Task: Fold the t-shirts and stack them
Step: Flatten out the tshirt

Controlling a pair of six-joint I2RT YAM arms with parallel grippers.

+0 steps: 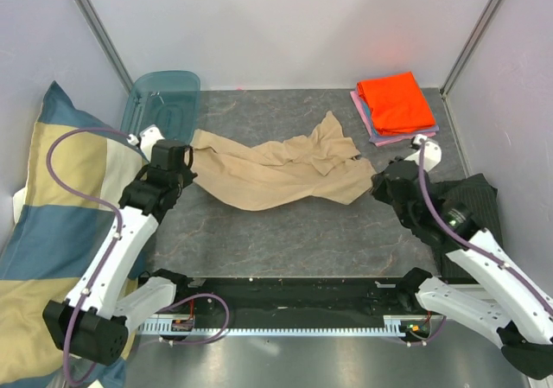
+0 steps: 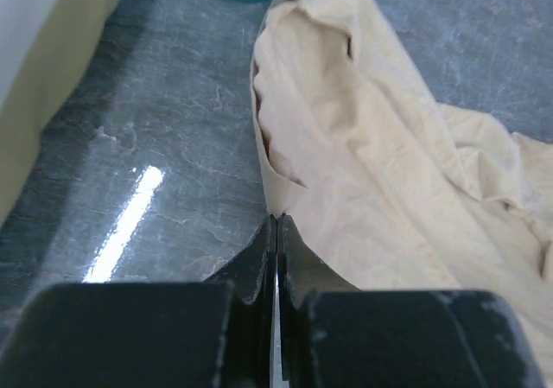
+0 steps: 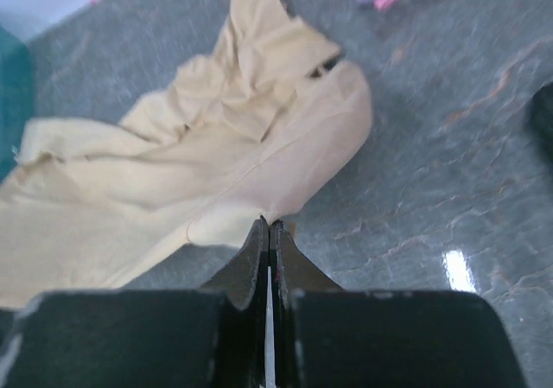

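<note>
The tan t-shirt [image 1: 276,176] lies rumpled near the orange-topped folded stack [image 1: 396,103], to its left, its ends pinched in the closed left gripper [image 2: 275,225] and closed right gripper [image 3: 270,228], and since both bites look thin, a taut pull could slip an edge free.

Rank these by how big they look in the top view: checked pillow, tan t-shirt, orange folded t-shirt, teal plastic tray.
1. checked pillow
2. tan t-shirt
3. orange folded t-shirt and teal plastic tray: they look about alike, so these two are left unranked.
</note>
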